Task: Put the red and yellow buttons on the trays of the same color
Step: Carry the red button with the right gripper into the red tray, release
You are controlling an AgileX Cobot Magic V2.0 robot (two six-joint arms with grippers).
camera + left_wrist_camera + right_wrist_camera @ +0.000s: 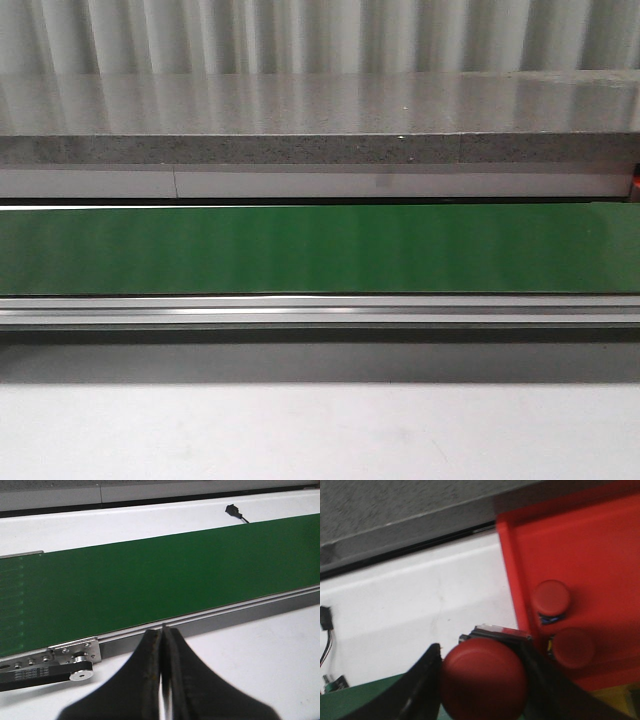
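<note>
Green conveyor belt (320,250) spanning the whole front view

The belt runs from edge to edge, its surface bare. A silver metal rail (320,312) borders its near side, with a pale tabletop (320,430) below. Behind it lie a white strip (300,184) and a grey speckled ledge (320,125), backed by corrugated panelling (320,35).

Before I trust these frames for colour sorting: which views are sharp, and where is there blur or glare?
Front view: sharp, pale banding on the green belt, sheen on the stone ledge. Left wrist view: belt crisp, shut left gripper dark and soft. Right wrist view: blurred throughout, red tray and held red button smeared.
</note>
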